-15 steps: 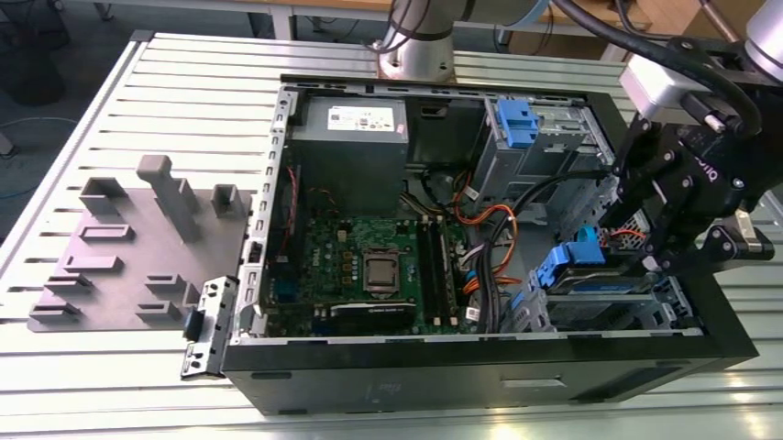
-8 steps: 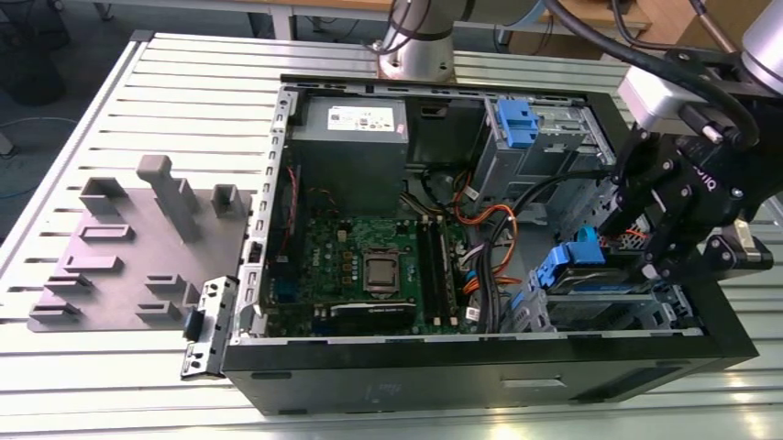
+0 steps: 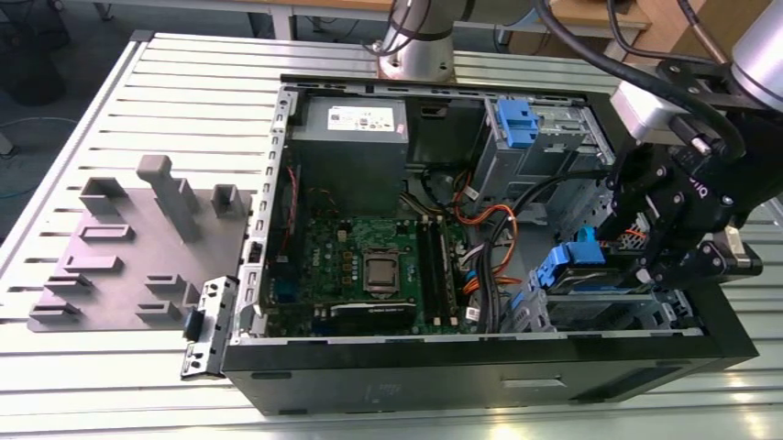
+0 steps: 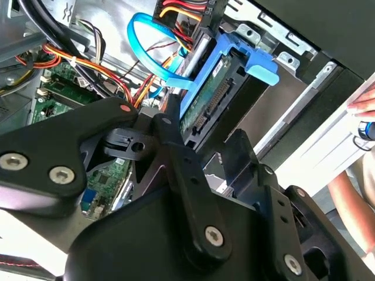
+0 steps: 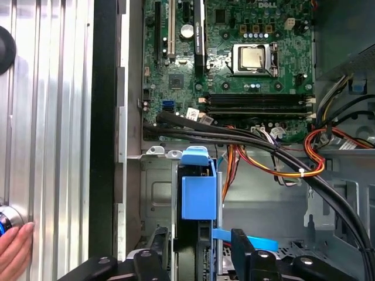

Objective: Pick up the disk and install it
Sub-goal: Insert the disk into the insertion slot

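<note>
An open desktop computer case (image 3: pixel 490 376) lies on its side on a slatted metal table (image 3: pixel 110 385), its inside facing up. I am the black gripper (image 3: pixel 656 275) on the arm, reaching down into the near corner of the case at the exterior view's right. The disk (image 3: pixel 578 268) is there, standing on edge in a grey metal drive bay (image 3: pixel 612 310), with its blue side rails showing above the bay's rim.

In both wrist views the disk (image 5: pixel 198 196) sits straight ahead of me. The first wrist view shows its blue plastic tab end-on. In the second wrist view the disk (image 4: pixel 214 88) shows a green circuit face with a row of connectors. My jaws stand one on each side of the disk's near end, but I cannot tell whether they are clamped on it or just clear of it.

A flat blue cable (image 4: pixel 146 52) loops beside the disk. A bundle of wires (image 5: pixel 281 161), black, orange and yellow, runs past the bay toward the green motherboard (image 5: pixel 234 64) (a square silver processor sits on it). At the far side of the case are a grey power-supply box (image 3: pixel 355 124) and a taller blue tab (image 3: pixel 514 124) on a silver cage. A grey fixture plate (image 3: pixel 123 266) with upright blocks lies on the table at the exterior view's left. A person's hand (image 5: pixel 14 249) rests on the table beside the case
</note>
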You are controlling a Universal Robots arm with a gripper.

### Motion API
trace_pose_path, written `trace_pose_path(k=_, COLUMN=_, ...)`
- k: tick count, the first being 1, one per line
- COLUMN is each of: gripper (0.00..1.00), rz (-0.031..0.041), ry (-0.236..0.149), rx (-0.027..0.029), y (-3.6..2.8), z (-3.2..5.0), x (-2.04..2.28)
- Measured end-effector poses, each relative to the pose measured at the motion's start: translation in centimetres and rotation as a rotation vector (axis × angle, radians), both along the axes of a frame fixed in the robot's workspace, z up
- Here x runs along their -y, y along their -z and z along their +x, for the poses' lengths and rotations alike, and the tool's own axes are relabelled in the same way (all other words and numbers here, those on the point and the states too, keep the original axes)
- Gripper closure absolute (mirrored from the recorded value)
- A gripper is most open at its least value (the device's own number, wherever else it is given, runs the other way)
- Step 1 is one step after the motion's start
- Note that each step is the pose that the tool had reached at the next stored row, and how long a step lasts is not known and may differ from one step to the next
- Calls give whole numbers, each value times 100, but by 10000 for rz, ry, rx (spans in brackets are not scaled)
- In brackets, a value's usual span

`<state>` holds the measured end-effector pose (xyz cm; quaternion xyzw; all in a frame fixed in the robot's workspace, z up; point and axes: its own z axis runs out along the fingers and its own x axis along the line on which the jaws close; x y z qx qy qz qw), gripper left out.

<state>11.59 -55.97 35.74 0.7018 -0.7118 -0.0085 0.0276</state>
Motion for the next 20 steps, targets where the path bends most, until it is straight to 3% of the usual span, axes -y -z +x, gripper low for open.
trace_pose_path(k=4, gripper=46, rz=0, ry=1, rx=0, y=0, z=0, x=0)
trace_pose_path(k=5, gripper=53, rz=-1, ry=1, rx=0, y=1, z=0, x=0)
trace_pose_path(k=10, gripper=65, rz=-2, ry=1, rx=0, y=-1, z=0, x=0)
trace_pose_path(k=14, gripper=65, rz=2, ry=0, rx=1, y=-4, z=0, x=0)
trace_pose_path(k=17, gripper=65, rz=2, ry=0, rx=0, y=-122, z=0, x=-1)
trace_pose_path(k=20, gripper=65, rz=1, ry=0, rx=3, y=-195, z=0, x=0)
